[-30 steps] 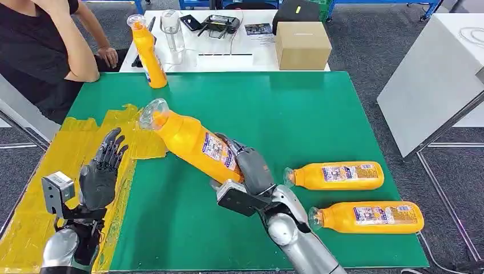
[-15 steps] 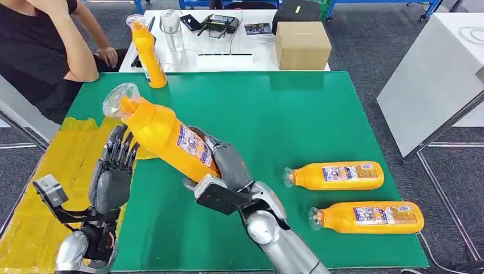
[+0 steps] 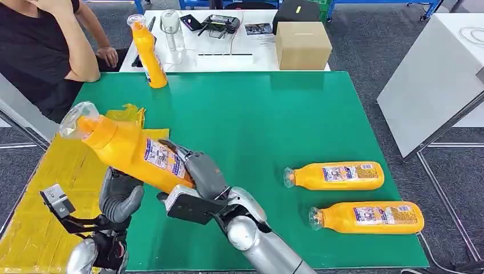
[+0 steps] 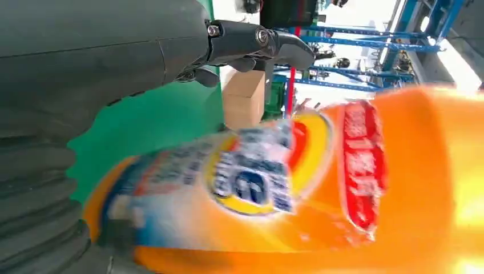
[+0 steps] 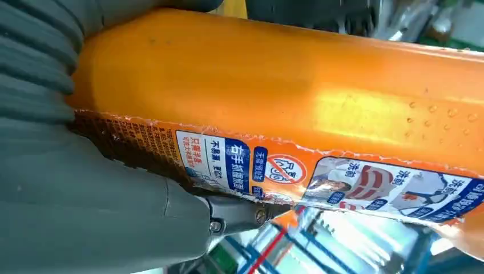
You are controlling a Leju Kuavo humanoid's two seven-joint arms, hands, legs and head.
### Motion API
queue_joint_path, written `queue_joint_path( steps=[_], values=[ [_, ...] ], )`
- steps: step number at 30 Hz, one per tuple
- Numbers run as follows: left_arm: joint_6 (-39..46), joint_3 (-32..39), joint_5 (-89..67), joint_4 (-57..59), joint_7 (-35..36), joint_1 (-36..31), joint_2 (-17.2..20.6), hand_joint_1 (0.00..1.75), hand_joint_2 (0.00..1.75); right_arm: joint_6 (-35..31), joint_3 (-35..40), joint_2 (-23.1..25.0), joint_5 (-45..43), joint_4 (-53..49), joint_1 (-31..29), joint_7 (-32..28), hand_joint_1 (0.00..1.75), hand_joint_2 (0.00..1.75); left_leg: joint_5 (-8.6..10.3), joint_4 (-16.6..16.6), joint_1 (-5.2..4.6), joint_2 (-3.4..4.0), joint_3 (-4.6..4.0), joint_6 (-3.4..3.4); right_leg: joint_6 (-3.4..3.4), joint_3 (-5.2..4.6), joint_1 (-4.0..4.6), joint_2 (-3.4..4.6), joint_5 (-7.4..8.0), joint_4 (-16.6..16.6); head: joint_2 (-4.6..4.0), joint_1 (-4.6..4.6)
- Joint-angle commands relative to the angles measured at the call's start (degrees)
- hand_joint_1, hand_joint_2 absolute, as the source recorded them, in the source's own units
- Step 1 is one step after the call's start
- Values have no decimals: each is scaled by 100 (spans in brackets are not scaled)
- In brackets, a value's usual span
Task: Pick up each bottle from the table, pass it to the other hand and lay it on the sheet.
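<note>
Right hand (image 3: pixel 200 171) gripping bottle (image 3: pixel 128 151), label (image 5: pixel 319 177) legible

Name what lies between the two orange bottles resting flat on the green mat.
Nothing: in the head view, only bare green mat separates the nearer bottle from the farther bottle.

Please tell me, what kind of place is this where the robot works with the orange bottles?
Probably a robot test lab or workshop, not a home. A green mat and a taped yellow sheet cover the work table, blue metal racks stand behind, and a controller lies on the white table beyond.
</note>
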Motion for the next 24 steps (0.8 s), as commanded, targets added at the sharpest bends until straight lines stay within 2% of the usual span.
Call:
queue_joint_path(
  steps=[1,9,21,22,24],
  values=[
    [21,-62,20,78,-24,-81,21,0,175,-98,595,-6,216,1142,-182,-15,175,175,-3,-7,5,6,17,-4,-5,18,6,1,0,-11,0,0],
    [-58,-48,156,139,22,-173,56,0,175,-191,732,40,478,1831,-28,-61,175,175,-7,-10,15,4,29,-7,-10,35,16,-6,-1,-23,0,2],
    [-69,-124,116,220,80,-223,132,0,175,-231,641,52,572,2006,16,-112,175,175,-7,-10,16,0,30,-9,-11,37,18,-11,-3,-23,0,0],
    [-42,-170,9,252,105,-237,181,131,175,-231,627,52,583,2001,13,-127,175,175,-5,-9,12,-3,26,-7,-9,31,13,-12,-4,-19,0,0],
    [-40,-171,8,274,98,-245,169,131,175,-229,622,52,587,1992,15,-129,175,175,-5,-10,14,-3,26,-8,-10,31,15,-13,-2,-21,0,0]
  ],
)
